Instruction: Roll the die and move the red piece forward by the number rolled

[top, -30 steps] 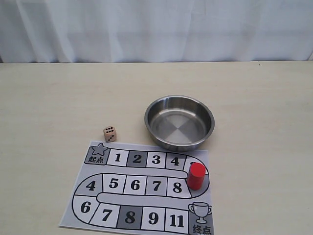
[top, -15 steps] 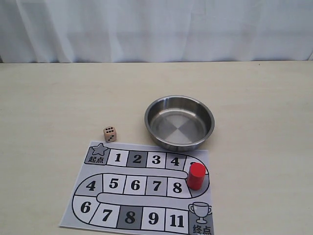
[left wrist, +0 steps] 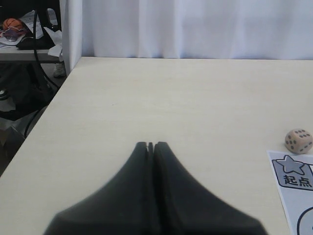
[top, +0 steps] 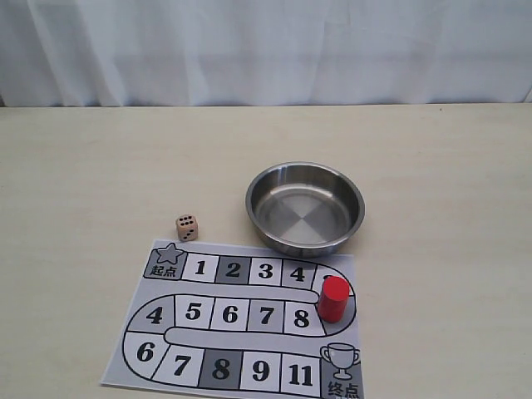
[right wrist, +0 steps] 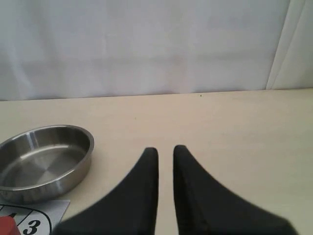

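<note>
The die (top: 187, 227), a tan cube with dark pips, rests on the table just beyond the start corner of the game board (top: 241, 337). The red piece (top: 334, 298) stands upright at the board's right-hand bend, between squares 4 and 8, covering that square's number. Neither gripper shows in the exterior view. In the left wrist view my left gripper (left wrist: 150, 145) is shut and empty, with the die (left wrist: 298, 141) well off to its side by the board's star corner (left wrist: 293, 174). My right gripper (right wrist: 166, 149) stands slightly open over bare table, nothing between its fingers. A sliver of the red piece (right wrist: 5, 226) shows there.
An empty steel bowl (top: 305, 218) sits just behind the board's right half; it also appears beside my right gripper as the bowl (right wrist: 44, 161). A white curtain closes off the table's far edge. Clutter and cables (left wrist: 24, 39) lie beyond the table's left edge.
</note>
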`<state>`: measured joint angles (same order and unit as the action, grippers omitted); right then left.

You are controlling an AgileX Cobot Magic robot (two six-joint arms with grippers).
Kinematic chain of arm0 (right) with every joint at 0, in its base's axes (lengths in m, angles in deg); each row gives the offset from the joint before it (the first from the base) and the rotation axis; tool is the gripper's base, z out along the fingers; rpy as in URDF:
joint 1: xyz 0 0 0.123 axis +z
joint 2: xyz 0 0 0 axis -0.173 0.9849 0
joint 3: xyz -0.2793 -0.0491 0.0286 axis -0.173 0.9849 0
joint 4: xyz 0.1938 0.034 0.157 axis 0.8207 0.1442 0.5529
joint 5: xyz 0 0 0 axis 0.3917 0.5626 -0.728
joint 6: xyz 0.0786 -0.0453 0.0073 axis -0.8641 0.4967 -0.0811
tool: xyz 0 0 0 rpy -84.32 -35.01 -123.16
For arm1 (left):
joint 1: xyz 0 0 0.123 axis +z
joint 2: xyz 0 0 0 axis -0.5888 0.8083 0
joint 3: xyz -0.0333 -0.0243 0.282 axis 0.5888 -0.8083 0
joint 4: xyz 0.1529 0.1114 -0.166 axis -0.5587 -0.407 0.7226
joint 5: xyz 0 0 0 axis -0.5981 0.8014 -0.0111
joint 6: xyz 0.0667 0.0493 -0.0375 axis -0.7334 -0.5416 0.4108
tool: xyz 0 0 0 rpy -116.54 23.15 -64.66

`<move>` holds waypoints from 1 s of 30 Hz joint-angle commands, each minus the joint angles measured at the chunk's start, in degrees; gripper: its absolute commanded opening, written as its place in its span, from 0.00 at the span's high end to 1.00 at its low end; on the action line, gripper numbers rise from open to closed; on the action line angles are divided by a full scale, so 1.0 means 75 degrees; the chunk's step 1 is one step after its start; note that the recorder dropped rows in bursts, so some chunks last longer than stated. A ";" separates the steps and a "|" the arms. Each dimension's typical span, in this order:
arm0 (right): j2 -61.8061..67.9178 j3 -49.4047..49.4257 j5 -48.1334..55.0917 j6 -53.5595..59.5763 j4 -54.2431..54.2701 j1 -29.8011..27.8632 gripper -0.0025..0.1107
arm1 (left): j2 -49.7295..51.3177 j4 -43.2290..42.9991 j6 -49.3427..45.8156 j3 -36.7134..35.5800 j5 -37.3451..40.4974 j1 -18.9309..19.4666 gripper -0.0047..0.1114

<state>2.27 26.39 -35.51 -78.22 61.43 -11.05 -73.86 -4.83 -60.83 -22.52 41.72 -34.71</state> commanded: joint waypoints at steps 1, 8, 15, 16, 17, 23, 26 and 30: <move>-0.0031 0.0019 0.0066 0.0109 -0.0016 -0.0016 0.88 | -0.0005 0.0007 0.0043 -0.0014 -0.0102 -0.0001 0.96; -0.0031 0.0019 -0.0072 0.0121 -0.0016 -0.0016 0.88 | -0.0005 0.0007 0.0043 -0.0014 -0.0102 -0.0001 0.96; -0.0031 0.0019 -0.0110 0.0121 -0.0016 -0.0016 0.88 | -0.0005 0.0007 0.0043 -0.0014 -0.0102 -0.0001 0.96; -0.0031 0.0019 -0.0110 0.0121 -0.0016 -0.0016 0.88 | -0.0005 0.0007 0.0043 -0.0014 -0.0102 -0.0001 0.96; -0.0031 0.0019 -0.0110 0.0121 -0.0016 -0.0016 0.88 | -0.0005 0.0007 0.0043 -0.0014 -0.0102 -0.0001 0.96; -0.0031 0.0019 -0.0110 0.0121 -0.0016 -0.0016 0.88 | -0.0005 0.0007 0.0043 -0.0014 -0.0102 -0.0001 0.96; -0.0031 0.0019 -0.0110 0.0121 -0.0016 -0.0016 0.88 | -0.0005 0.0007 0.0043 -0.0014 -0.0102 -0.0001 0.96; -0.0031 0.0019 -0.0110 0.0121 -0.0016 -0.0016 0.88 | -0.0005 0.0007 0.0043 -0.0014 -0.0102 -0.0001 0.96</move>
<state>2.27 26.39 -35.65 -77.69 61.43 -11.05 -73.86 -4.83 -60.83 -22.52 41.72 -34.71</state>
